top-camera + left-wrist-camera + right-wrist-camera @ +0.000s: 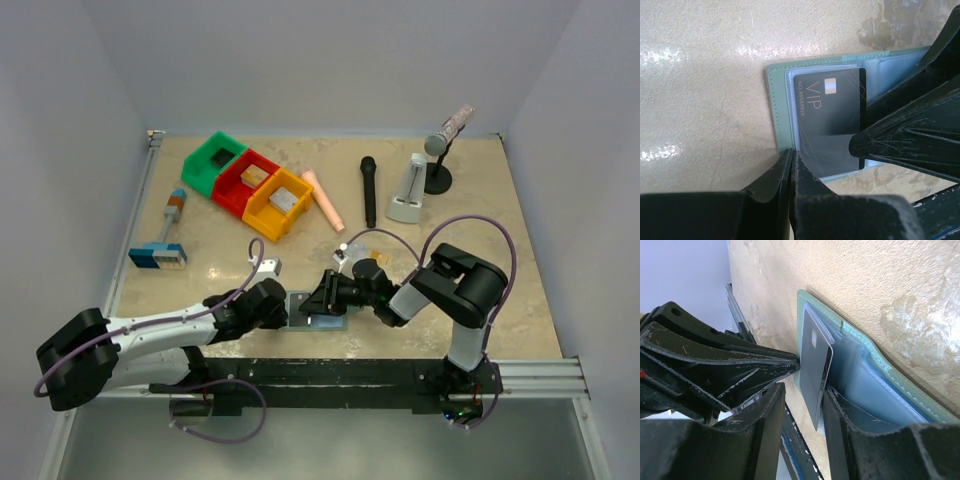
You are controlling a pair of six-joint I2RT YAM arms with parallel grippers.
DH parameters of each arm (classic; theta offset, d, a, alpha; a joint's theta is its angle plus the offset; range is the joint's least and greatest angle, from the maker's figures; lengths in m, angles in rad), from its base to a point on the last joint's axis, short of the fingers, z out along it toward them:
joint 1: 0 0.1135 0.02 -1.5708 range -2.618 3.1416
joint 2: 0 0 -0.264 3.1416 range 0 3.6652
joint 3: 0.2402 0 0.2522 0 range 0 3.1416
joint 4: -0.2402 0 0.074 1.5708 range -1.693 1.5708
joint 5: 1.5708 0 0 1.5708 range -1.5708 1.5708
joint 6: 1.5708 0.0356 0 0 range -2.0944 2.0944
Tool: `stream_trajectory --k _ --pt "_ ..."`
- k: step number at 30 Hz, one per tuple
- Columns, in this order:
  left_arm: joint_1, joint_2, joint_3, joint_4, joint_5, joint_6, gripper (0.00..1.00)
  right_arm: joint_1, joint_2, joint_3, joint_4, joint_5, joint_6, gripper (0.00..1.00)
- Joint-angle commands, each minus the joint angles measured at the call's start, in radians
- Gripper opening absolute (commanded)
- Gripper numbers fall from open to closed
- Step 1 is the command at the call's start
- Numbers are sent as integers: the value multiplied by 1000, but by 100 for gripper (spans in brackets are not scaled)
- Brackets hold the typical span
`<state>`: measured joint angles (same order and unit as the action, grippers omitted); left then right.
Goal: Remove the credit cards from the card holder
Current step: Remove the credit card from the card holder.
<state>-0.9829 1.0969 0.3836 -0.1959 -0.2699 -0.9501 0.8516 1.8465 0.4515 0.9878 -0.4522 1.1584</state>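
Observation:
The pale teal card holder point(303, 304) lies open on the table near the front edge, between my two grippers. A dark silvery-grey card marked VIP point(830, 115) sits in its clear pocket and sticks partly out of the holder point(775, 100). My left gripper point(791, 152) is shut, its tips pressing on the holder's near edge. My right gripper point(804, 390) is open, with the grey card point(817, 365) standing between its fingers and a gap on one side. A small golden-tan card point(380, 258) lies on the table behind the right gripper point(322, 298).
Green point(212, 163), red point(246, 180) and orange point(277, 203) bins stand at the back left. A pink cylinder point(324, 199), a black microphone point(368, 190), a white stand point(407, 190) and a microphone on a stand point(440, 150) are behind. A blue-and-white brush point(157, 256) lies at the left.

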Motion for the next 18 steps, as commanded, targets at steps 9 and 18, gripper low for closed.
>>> stream_trajectory --k 9,18 --pt "-2 69 5 47 24 10 0 -2 36 70 -18 -75 -26 40" --pt "-2 64 -3 32 5 -4 0 -2 -21 41 -61 -66 -52 37"
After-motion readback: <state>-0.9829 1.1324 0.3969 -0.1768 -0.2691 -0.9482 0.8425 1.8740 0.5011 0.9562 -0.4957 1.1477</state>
